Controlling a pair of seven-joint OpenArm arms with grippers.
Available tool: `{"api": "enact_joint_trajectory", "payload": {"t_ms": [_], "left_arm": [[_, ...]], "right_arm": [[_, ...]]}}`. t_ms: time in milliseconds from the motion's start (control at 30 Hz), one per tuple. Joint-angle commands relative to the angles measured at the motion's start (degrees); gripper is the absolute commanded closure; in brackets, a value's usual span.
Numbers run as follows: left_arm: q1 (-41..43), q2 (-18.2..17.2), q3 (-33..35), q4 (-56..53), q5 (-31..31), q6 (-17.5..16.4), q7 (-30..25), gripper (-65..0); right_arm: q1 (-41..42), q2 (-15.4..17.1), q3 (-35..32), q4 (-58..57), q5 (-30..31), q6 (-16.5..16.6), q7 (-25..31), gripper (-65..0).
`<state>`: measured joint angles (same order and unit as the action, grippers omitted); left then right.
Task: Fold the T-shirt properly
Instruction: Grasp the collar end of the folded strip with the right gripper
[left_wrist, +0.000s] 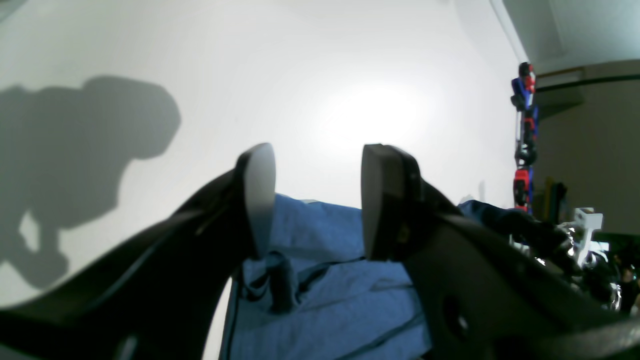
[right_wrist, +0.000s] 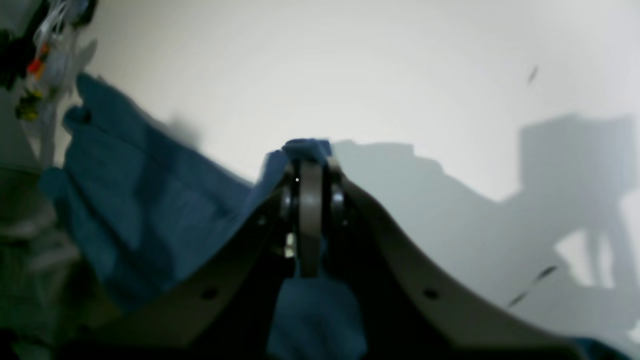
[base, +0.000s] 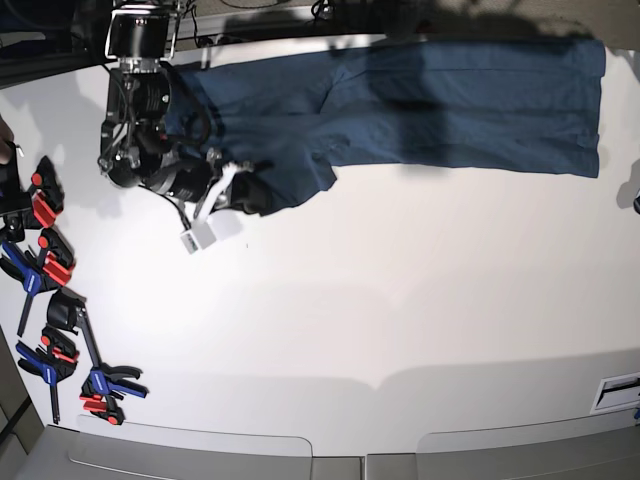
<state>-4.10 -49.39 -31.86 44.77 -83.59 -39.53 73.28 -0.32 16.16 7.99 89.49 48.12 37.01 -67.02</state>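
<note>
A white table (left_wrist: 350, 65) fills the left wrist view, where the left gripper (left_wrist: 317, 200) stands partly open and empty above the navy T-shirt (left_wrist: 325, 290) lying just below its fingers. In the right wrist view, the right gripper (right_wrist: 310, 175) is clamped on a bunched fold of the shirt, cloth trailing away left. From the base view, the shirt stretches along the table's far edge, its near corner at the right gripper; clamps (base: 50, 270) line the left edge.

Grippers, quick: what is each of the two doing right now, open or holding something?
Left gripper: open, holding nothing, above the T-shirt.
Right gripper: shut on a fold of the T-shirt.
</note>
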Motion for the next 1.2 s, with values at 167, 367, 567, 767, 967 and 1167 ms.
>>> {"api": "enact_joint_trajectory", "payload": {"t_ms": [167, 367, 567, 767, 967, 1167], "left_arm": [[-0.7, -2.1, -0.5, 0.9, -1.4, -0.5, -0.9, -25.6], [-0.7, -2.1, -0.5, 0.9, -1.4, -0.5, -0.9, -25.6], [-0.7, -2.1, -0.5, 0.9, -1.4, -0.5, -1.1, -25.6], [-0.7, -2.1, -0.5, 0.9, -1.4, -0.5, -1.3, -26.0], [0.6, -2.0, -0.5, 0.9, -1.4, -0.5, -1.3, -29.5], [7.0, -0.9, -0.5, 0.9, -1.4, -0.5, -3.1, -29.5]], "right_arm": [[-8.6, 0.3, 0.3, 13.7, 1.8, 0.3, -1.0, 0.0], [-19.1, -2.4, 0.2, 18.6, 6.2, 0.4, -1.8, 0.0], [-23.7, -3.5, 0.2, 18.6, 7.4, 0.5, -1.9, 0.0], [-23.6, -3.5, 0.2, 18.6, 6.4, 0.5, -0.8, -26.5], [-22.8, -3.5, 0.2, 18.7, 6.5, 0.5, 0.6, -32.9], [-21.4, -3.5, 0.2, 21.1, 6.5, 0.5, 0.6, -32.9]]}}
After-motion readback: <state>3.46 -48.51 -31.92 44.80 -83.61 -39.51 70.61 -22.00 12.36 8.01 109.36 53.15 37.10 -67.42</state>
